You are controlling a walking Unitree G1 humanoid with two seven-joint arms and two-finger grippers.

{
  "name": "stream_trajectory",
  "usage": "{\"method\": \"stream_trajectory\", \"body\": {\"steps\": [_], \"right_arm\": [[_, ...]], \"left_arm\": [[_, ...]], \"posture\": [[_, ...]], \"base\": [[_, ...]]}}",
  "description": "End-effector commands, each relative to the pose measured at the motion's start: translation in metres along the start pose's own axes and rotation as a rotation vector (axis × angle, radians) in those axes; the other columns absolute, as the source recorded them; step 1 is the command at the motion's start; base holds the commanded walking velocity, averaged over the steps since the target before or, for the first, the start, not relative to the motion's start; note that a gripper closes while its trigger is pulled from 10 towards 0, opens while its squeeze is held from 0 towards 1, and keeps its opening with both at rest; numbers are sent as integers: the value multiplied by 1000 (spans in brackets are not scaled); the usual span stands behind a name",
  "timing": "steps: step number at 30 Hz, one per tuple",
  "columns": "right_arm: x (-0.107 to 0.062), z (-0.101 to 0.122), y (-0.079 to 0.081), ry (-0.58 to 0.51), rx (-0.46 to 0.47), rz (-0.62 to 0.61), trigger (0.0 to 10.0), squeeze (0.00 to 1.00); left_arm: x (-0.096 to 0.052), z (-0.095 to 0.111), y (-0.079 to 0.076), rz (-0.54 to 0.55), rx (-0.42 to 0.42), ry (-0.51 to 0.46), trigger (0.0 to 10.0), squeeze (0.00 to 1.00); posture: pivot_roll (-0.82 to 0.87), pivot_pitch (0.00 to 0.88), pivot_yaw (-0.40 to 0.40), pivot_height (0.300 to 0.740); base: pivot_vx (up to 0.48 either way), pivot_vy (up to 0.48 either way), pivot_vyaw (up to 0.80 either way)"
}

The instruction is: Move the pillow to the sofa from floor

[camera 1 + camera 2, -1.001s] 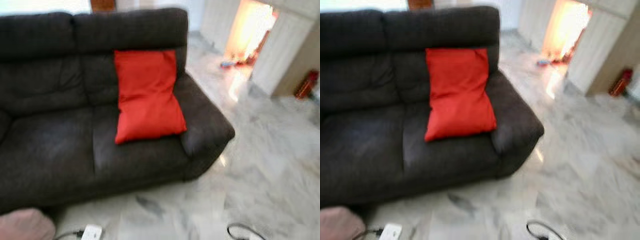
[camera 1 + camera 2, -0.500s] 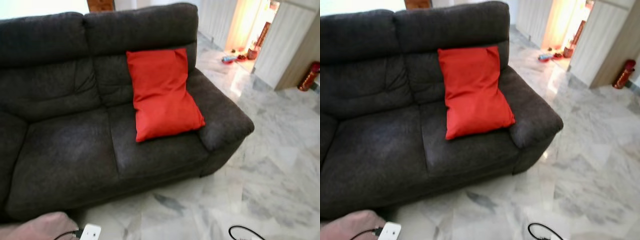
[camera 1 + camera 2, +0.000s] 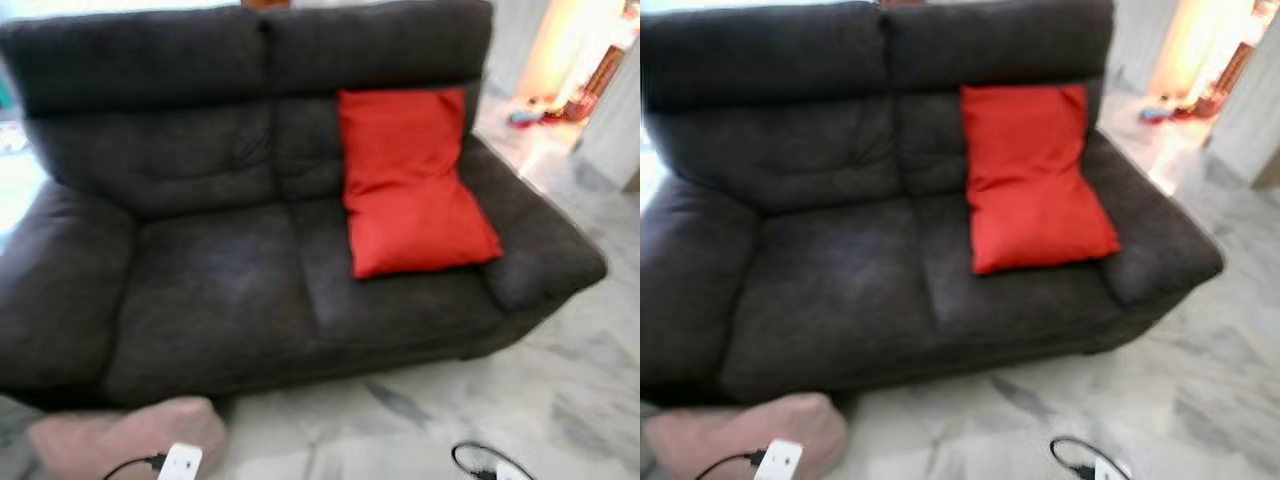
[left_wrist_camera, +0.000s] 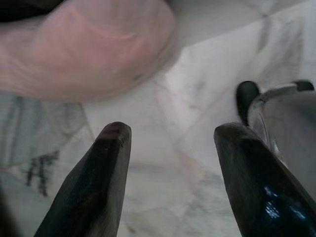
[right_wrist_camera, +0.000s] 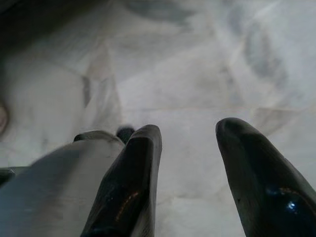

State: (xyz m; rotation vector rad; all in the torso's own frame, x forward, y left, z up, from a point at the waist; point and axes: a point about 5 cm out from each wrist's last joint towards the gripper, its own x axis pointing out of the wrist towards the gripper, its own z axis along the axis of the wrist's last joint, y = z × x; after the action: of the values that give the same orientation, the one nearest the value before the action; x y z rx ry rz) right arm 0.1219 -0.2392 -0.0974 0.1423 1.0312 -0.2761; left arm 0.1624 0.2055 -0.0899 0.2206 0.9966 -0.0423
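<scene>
On the pale marble floor (image 3: 420,430) at the foot of a dark two-seat sofa (image 3: 210,280), a pink pillow (image 3: 120,435) lies against the sofa's front edge on the robot's left, waiting to be lifted onto the seat; a red cushion (image 3: 415,185) already leans against the backrest at the right end. Both arms hang low with nothing held. The left gripper (image 4: 170,148) points down at the floor, its two black fingers set well apart and empty, with the pink pillow soft and blurred just beyond its fingertips. The right gripper (image 5: 190,148) likewise faces bare marble, its fingers spread and holding nothing. The white piece with a dark cable (image 3: 180,462) in front of the pillow is part of the robot's own left arm, and a second loop of cable (image 3: 480,462) is on its right arm. Judged from this position, the step in hand is the approach: the robot would do well to square itself to the pillow, bend low, and bring the left gripper over the pillow's middle, where the soft fabric should bunch for a firm pinch. The open left seat offers the obvious landing spot.
</scene>
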Motion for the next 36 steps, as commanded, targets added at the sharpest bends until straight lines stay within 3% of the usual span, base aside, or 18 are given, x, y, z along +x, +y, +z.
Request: {"method": "stream_trajectory", "body": {"steps": [1,18,24,36], "right_arm": [[-3,-12,-2,40,-15,-2,10000,0],[-3,-12,-3,44,-38,5,10000,0],[-3,-13,-3,42,-3,0,10000,0],[-3,-12,-2,42,-4,2,10000,0]], "left_arm": [[0,-3,-1,-1,-3,12,10000,0],[0,-3,-1,0,-2,11,10000,0],[0,-3,-1,1,-3,11,10000,0],[0,-2,-1,2,4,8,10000,0]], "posture": [[-77,101,21,740],[-75,94,20,740],[-73,99,19,740],[-72,105,18,740]], "base": [[0,476,538],[0,468,402],[0,444,462],[0,0,0]]}}
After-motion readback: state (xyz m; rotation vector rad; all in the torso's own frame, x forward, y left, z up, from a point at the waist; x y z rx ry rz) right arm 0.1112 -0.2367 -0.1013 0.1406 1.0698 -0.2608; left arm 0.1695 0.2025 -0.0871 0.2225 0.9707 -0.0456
